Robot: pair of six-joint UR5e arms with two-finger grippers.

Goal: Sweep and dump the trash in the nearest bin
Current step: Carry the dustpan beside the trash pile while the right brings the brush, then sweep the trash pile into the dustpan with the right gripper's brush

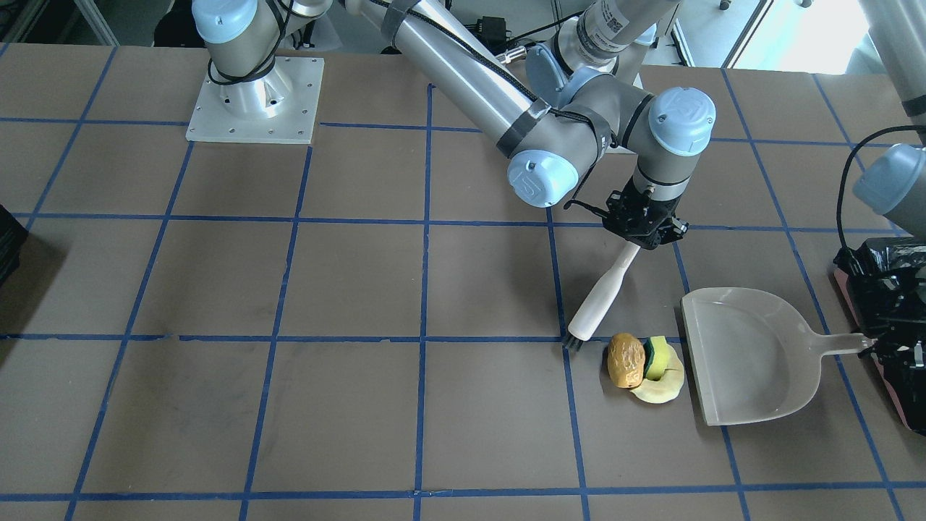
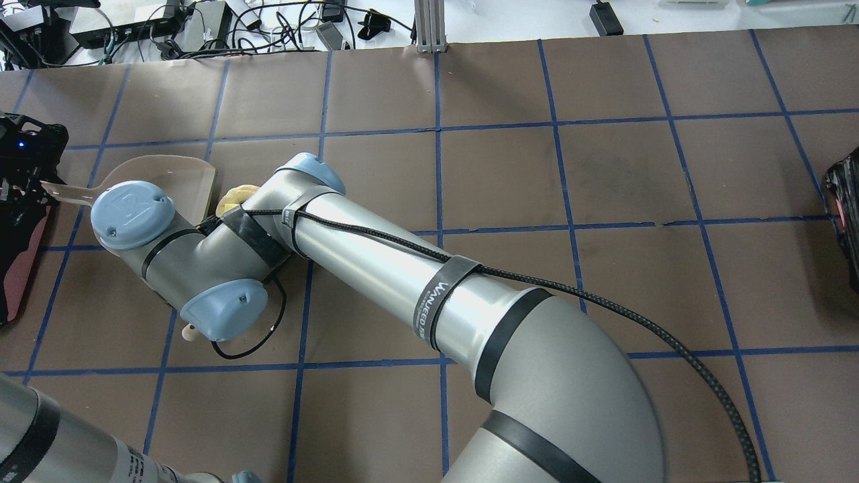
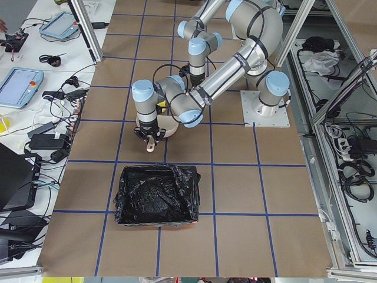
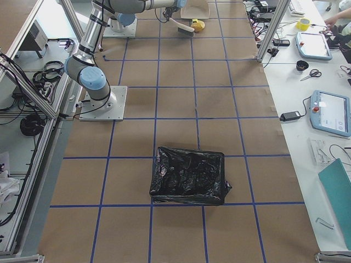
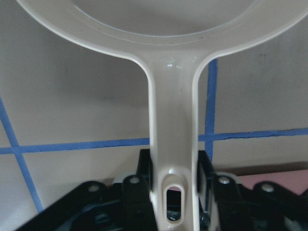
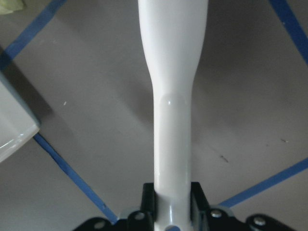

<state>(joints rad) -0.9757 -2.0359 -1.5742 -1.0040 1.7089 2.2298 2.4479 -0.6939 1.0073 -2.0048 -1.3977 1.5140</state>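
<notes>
The trash lies in a tight cluster: a brown potato-like lump (image 1: 625, 359), a green-and-yellow sponge (image 1: 657, 356) and a pale banana-like piece (image 1: 662, 388). My right gripper (image 1: 644, 226) is shut on the white brush (image 1: 604, 293), whose bristles (image 1: 575, 344) touch the table just left of the lump. The grey dustpan (image 1: 752, 354) is held off the table right of the cluster with its open edge toward it. My left gripper (image 1: 879, 347) is shut on the dustpan handle (image 5: 173, 144). The pink-walled bin (image 1: 893, 394) with its black bag stands behind the left gripper.
A second bin (image 4: 189, 175) with a black bag stands at the table's far end on my right side, and also shows at the edge of the overhead view (image 2: 847, 221). My right arm (image 2: 376, 261) crosses over into the left half and hides most of the trash from above.
</notes>
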